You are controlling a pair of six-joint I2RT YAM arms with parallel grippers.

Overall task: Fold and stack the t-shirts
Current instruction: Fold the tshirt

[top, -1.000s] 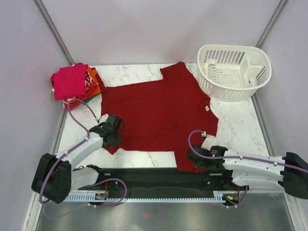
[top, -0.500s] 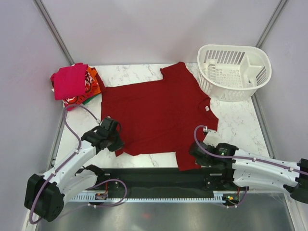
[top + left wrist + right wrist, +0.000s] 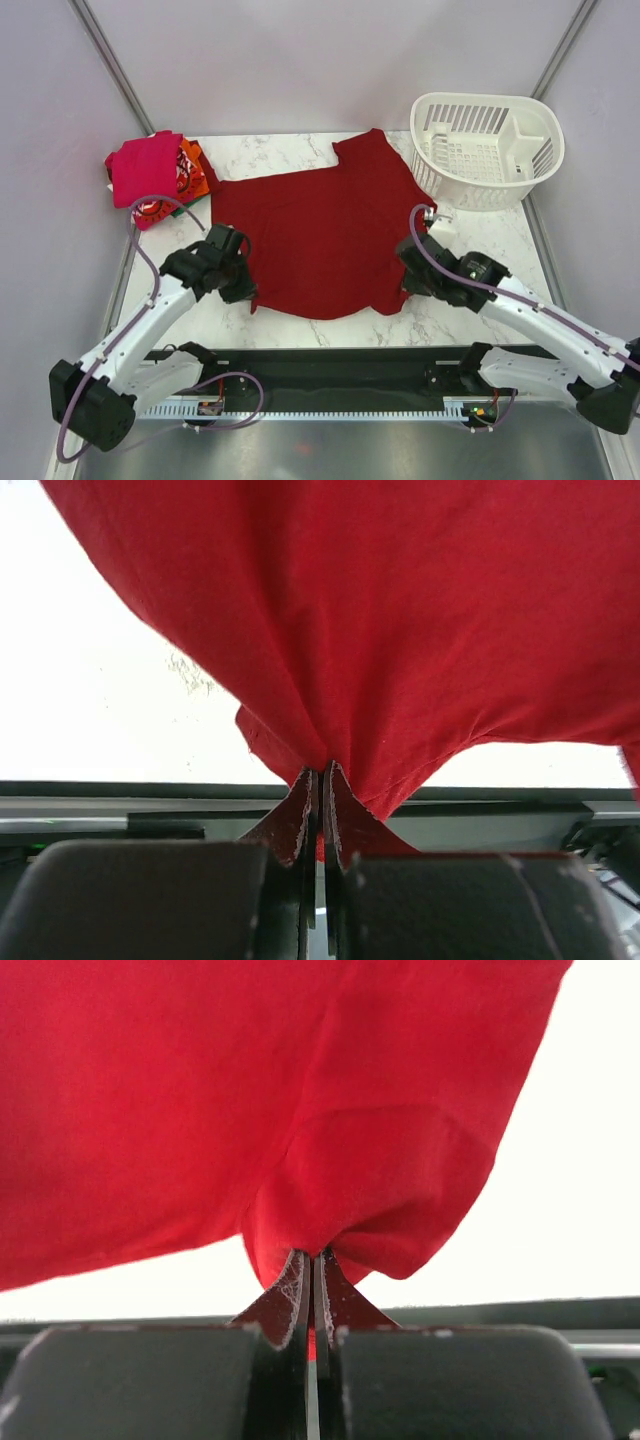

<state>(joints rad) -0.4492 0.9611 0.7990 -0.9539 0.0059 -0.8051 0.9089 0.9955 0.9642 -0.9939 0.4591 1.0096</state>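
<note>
A robotics lab test cell is filling the overhead view. Plain pale panels (image 3: 300, 60) are closing in a small marble-patterned table (image 3: 270, 155) on three sides, with bare metal struts (image 3: 110, 60) running up the corners. A white-and-black left arm (image 3: 140, 320) and right arm (image 3: 540, 315) are sitting on a black rail (image 3: 330, 365) at the near edge, purple cables (image 3: 140, 255) looping off them. A slotted cable duct (image 3: 330, 408) is running along the front. A dark red t-shirt (image 3: 320, 235), a pile of folded shirts (image 3: 150, 170) and a white plastic basket (image 3: 487, 148) are lying among this equipment.

Dark red t-shirt (image 3: 320, 230), white slotted basket (image 3: 450, 170), grey-veined marble table (image 3: 270, 155)
</note>
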